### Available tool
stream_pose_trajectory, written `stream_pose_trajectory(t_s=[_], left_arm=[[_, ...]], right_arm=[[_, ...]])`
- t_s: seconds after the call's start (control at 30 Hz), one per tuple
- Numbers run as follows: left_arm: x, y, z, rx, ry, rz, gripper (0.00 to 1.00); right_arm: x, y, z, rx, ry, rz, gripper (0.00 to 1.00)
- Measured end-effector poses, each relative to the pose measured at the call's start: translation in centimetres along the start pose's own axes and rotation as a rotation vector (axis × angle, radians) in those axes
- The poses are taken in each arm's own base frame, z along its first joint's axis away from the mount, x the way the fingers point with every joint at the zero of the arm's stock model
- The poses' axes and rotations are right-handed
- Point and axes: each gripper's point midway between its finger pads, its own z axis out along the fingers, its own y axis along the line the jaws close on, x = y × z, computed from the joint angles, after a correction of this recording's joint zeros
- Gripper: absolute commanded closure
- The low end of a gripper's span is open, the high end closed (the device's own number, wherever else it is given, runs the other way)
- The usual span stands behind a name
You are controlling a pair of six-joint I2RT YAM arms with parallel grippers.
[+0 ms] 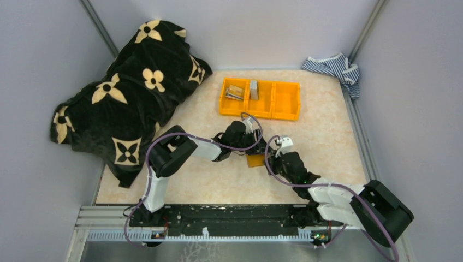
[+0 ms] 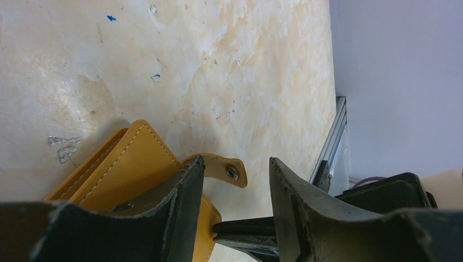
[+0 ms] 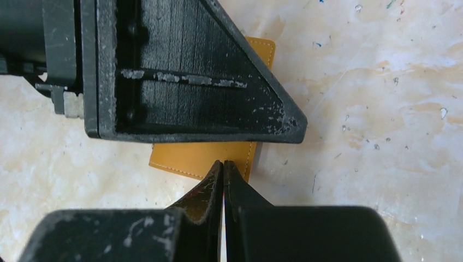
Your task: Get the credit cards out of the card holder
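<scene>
Nearest us, the right claw [image 3: 224, 166] is pressed fully together. Its tips meet the near edge of the card holder [image 3: 199, 159], which lies on the counter [image 3: 382, 109] about midway between the two arms. We cannot tell whether a leaf of the leather is nipped between those tips or merely pinned under them. That doubt is our first worry: if the hold is only a press, we judge any tug from the other side will drag the whole holder across the smooth counter instead of opening it. Just beyond, the left claw [image 2: 236, 162] stands partly spread and grips nothing, one finger across the holder's face and the snap tab [image 2: 226, 170] curling up between its fingers. If it closes here, it may catch the tab alone and lift or twist the holder out from under the right tips. The two claws also sit very close together, so a small misjudged move could knock them against each other. No card shows in any view, so we expect the extraction itself is not yet begun. Farther off, the orange bin [image 1: 284, 101] sits well apart, with the black blanket [image 1: 125, 93] and a striped cloth [image 1: 334, 68] at the far corners. A card flicked loose could skid towards any of them.
</scene>
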Motion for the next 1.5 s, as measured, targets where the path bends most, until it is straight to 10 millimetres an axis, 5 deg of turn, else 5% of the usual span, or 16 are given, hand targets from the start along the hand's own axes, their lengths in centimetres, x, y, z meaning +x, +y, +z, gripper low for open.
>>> stream_pose_trajectory(t_s=[0.5,1.07,1.5], left_arm=[[-0.3,0.1,-0.2,-0.003,-0.013,-0.005,0.46],[-0.6,-0.4,-1.2,0.002,-0.028,0.002,0.46],[-1.8,-2.5,-4.2,-0.01,-0.069,0.116,0.45]], right_arm=[[-2.7,-1.3,1.1,0.096,-0.136,0.055,1.0],[-2.3,-3.0,1.6,0.19,-0.153,0.101,1.0],[-1.2,-3.4,2.3,0.206,-0.127,0.126,1.0]])
